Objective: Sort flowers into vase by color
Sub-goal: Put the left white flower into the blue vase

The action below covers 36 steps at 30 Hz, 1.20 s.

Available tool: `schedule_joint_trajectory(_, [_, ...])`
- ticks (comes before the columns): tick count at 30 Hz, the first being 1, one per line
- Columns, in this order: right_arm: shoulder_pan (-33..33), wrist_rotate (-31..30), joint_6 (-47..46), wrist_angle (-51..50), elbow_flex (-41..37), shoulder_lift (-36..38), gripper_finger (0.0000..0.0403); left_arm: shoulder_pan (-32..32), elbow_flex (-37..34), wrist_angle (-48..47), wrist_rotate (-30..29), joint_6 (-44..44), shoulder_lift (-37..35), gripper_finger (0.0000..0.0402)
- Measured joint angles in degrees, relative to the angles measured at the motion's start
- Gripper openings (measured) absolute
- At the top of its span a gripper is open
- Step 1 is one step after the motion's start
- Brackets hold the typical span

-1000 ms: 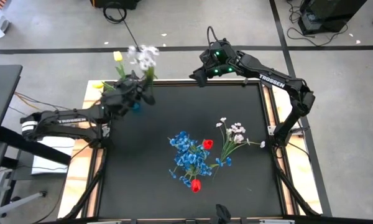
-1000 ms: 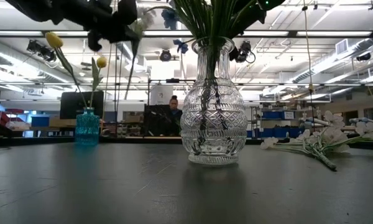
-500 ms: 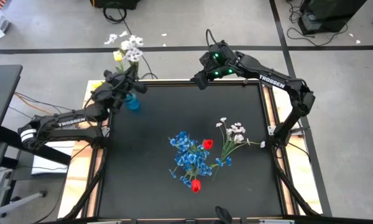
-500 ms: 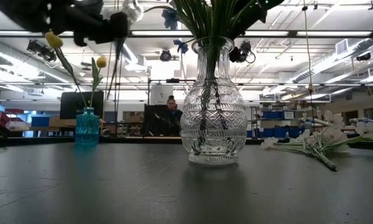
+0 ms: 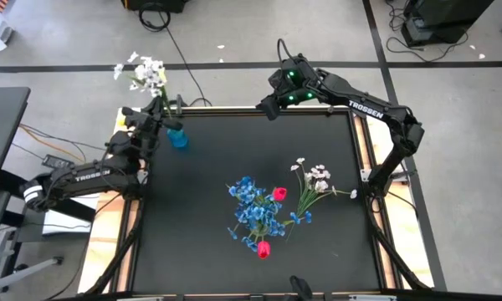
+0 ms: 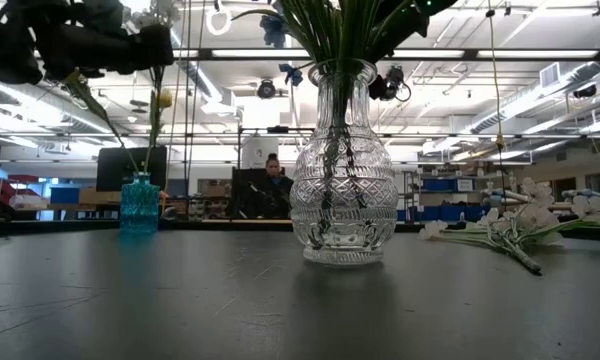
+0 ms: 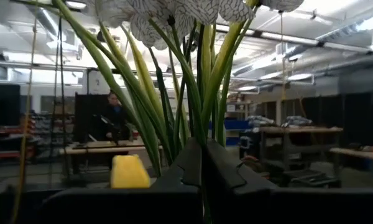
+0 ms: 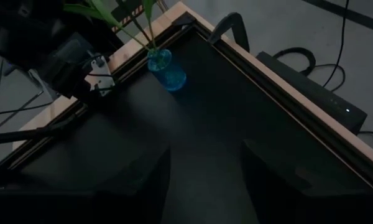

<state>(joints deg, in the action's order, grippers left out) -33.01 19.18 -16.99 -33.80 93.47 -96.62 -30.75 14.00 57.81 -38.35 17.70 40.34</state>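
My left gripper (image 5: pixel 156 119) is at the table's far left corner, just left of the small blue vase (image 5: pixel 177 138), and is shut on a sprig of white blossoms (image 5: pixel 142 73). The blue vase (image 6: pixel 139 205) stands upright with yellow tulips (image 6: pixel 163 98) in it; one tulip (image 7: pixel 129 171) shows close ahead in the left wrist view. A clear glass vase (image 6: pixel 342 165) mid-table holds blue bunches and red tulips (image 5: pixel 255 213). Another white sprig (image 5: pixel 314 180) lies flat to its right. My right gripper (image 8: pixel 205 168) hovers open over the far edge. My left gripper pinches the white sprig's green stems (image 7: pixel 202 121) between its two shut fingers (image 7: pixel 227 177), low on the stems. The fingers point about level toward the far edge and lie across the stems. The sprig is lifted clear and stands up from the fingers, blossoms (image 7: pixel 174 12) on top.
The wooden table rim (image 5: pixel 121 117) runs just behind my left gripper. The black mat (image 5: pixel 192 201) is bare between the blue vase and the clear vase. A person (image 6: pixel 277 175) sits far behind the table. Cables lie on the floor (image 5: pixel 184 58) beyond the far edge.
My left gripper, still shut on the white sprig, has moved toward the table's left edge, passing from above the blue vase to its left side. The blossoms swung left with it. The yellow tulips stayed in the blue vase.
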Motion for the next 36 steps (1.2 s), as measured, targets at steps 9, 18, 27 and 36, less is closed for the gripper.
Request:
schedule_joint_trajectory(9, [0.00, -0.02, -1.05, 1.54, 0.00, 0.00, 0.0201, -1.37, 1.19, -1.10, 2.99, 0.58, 0.14, 0.0006])
schedule_joint_trajectory(18, [0.00, -0.04, -1.10, 3.71, 0.00, 0.00, 0.0201, -1.32, 16.56, -20.18, 14.06, 3.49, 0.53, 0.0006])
schedule_joint_trajectory(27, [0.03, -0.02, -1.09, 3.59, 0.00, 0.00, 0.0201, 2.23, 28.28, -26.21, 13.53, 5.02, 0.70, 0.0005])
schedule_joint_trajectory(36, [0.81, -0.04, -1.03, 2.04, 0.00, 0.00, 0.0201, 18.55, 11.04, -16.90, -2.50, 3.04, -4.03, 0.0002])
